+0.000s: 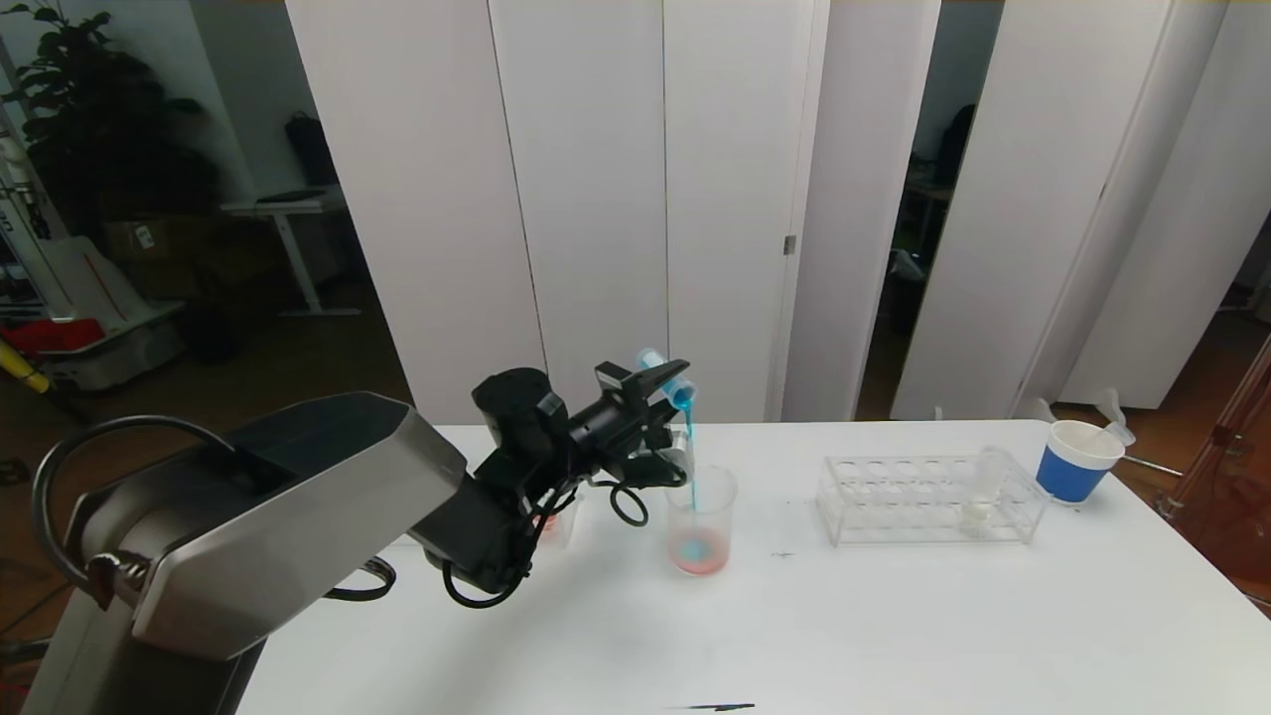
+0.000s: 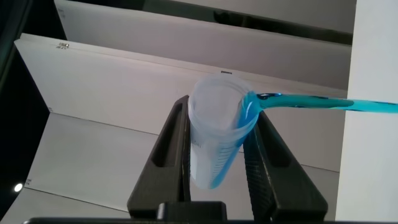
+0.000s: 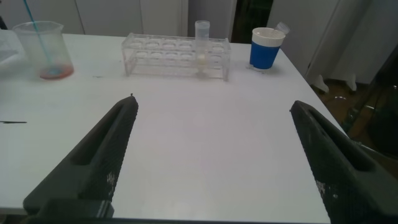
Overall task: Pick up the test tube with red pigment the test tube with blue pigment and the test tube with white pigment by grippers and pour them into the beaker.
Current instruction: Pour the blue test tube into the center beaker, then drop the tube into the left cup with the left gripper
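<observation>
Left gripper (image 1: 663, 385): I see it at frame centre, clamped on the slim clear blue-pigment test tube (image 1: 667, 380), tipped mouth-down to drain.
Stream: blue thread falls into the small clear beaker (image 1: 701, 520) directly below, over reddish liquid.
White tube (image 1: 981, 494): waits in the clear rack (image 1: 928, 500), right.
Right gripper (image 3: 214, 158): jaws spread wide, empty, above bare table.

White table (image 1: 894, 636) bearing, from the robot's left to right: the beaker (image 1: 701, 519) with red and blue liquid at its bottom, a clear tube rack (image 1: 928, 500), and a blue-and-white paper cup (image 1: 1075, 462) near the right edge.
</observation>
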